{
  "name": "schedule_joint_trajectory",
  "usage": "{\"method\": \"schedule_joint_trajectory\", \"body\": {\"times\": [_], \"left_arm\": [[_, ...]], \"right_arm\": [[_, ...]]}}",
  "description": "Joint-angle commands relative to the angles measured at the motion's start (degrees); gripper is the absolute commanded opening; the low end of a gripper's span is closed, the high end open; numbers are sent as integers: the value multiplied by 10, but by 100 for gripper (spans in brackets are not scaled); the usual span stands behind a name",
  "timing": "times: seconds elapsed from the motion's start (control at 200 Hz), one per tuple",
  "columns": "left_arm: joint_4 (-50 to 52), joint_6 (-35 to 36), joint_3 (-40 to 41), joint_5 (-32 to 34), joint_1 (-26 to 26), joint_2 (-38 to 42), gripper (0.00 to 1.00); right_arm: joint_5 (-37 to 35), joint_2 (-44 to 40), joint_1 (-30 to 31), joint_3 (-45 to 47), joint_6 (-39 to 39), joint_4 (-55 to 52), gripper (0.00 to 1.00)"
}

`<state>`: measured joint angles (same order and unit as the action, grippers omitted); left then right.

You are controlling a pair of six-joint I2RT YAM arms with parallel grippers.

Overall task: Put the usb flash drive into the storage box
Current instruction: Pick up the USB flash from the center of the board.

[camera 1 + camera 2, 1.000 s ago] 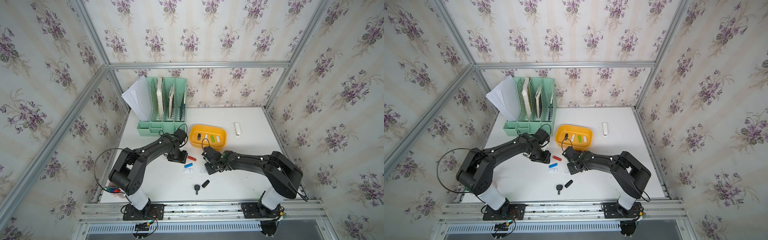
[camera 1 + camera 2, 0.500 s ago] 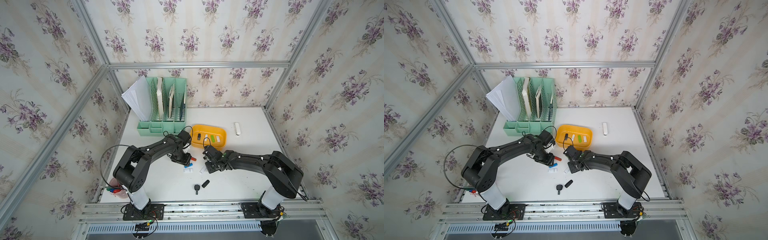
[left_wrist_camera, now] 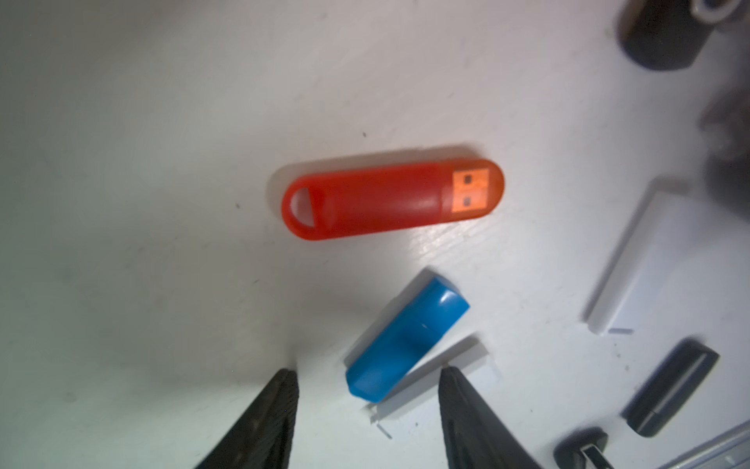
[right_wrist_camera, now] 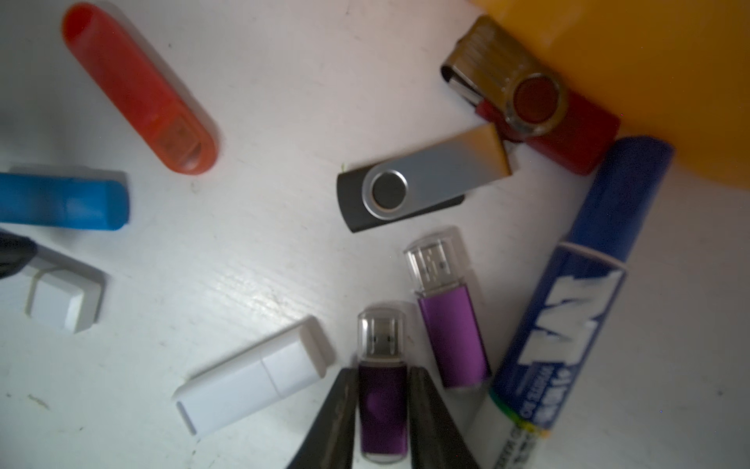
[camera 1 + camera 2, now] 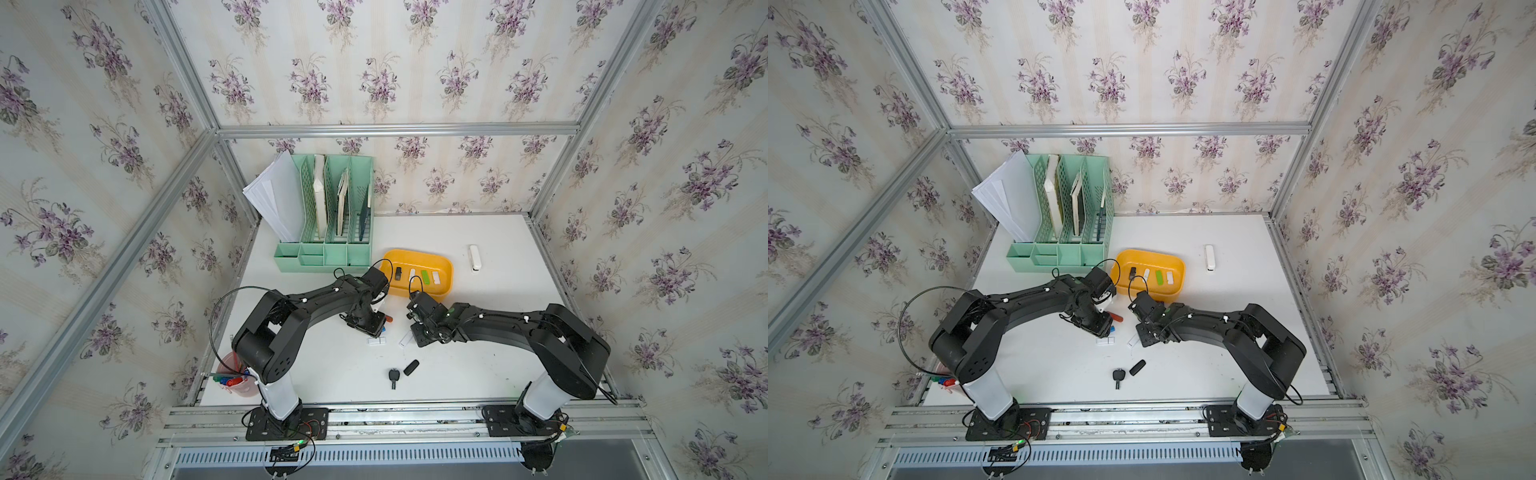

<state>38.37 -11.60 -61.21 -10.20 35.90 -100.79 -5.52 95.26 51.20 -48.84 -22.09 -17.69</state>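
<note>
the right gripper is part open around a small purple usb flash drive, with one finger at each long side of its body, not yet gripping it. the drive rests on the white table. it is outside the storage box, near the box's front wall on the robot's side. in both top views the gripper body hides it.

the left gripper stands open and holds nothing, its gap wider than the blue drive. its fingertips straddle one end of that drive without touching it. the blue drive is in front of the storage box too, off the corner nearer the left arm. a red drive lies just beside it, between it and the box.

inside the storage box four sticks lie in a row on the floor: a black stick at one end, then a green stick between two white sticks.

closer to the box than the first purple drive lie a second purple drive, a black swivel drive and a red swivel drive, the last right by the box's outer wall. a blue marker points its cap at that wall. a white drive lies just beside the first purple one, farther from the box than the marker.
</note>
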Motion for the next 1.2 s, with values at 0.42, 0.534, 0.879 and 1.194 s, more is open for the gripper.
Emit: {"method": "schedule_joint_trajectory", "body": {"times": [0.42, 0.534, 0.879, 1.194], "left_arm": [[-27, -2, -9, 33, 16, -25, 53], [-26, -3, -9, 34, 16, -26, 49], [-23, 0, -16, 21, 16, -31, 48], [-21, -1, -14, 23, 20, -34, 33]], "right_arm": [[30, 5, 0, 13, -7, -39, 27], [30, 5, -1, 13, -6, -41, 27], [32, 6, 0, 14, -5, -43, 26], [35, 6, -1, 15, -5, -41, 24]]}}
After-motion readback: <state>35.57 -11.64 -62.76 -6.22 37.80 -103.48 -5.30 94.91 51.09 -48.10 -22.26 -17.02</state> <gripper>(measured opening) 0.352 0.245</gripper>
